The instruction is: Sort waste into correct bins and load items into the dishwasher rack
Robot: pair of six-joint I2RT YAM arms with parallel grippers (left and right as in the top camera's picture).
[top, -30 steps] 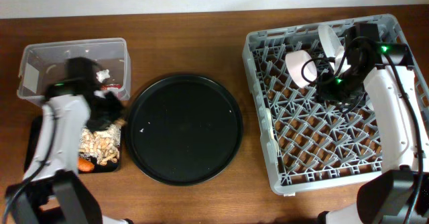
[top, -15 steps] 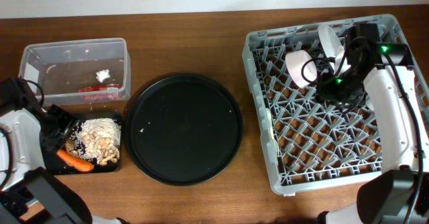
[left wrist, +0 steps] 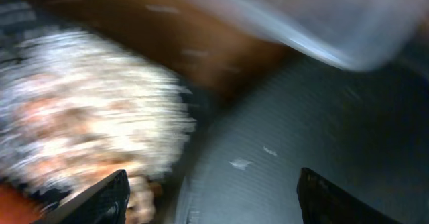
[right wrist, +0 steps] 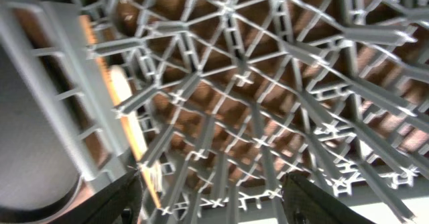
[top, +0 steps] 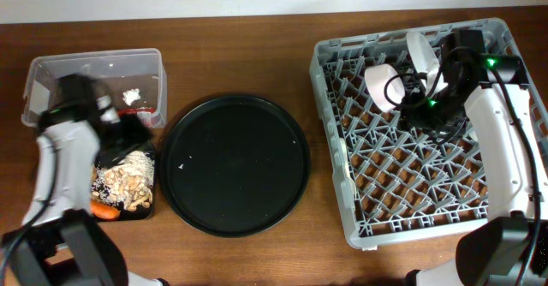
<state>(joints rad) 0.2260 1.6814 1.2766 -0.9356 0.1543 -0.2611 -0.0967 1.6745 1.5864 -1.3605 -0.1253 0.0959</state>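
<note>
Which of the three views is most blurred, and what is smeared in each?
Left wrist: heavy motion blur, food scraps and tub streaked. Overhead: sharp, only the left arm smeared. Right wrist: rack mildly soft, yet readable.

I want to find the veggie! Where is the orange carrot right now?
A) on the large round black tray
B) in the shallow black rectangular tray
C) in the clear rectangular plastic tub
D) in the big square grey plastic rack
B: in the overhead view the orange carrot lies in the shallow black rectangular tray, at the edge of the beige crumbly food scraps.
</note>
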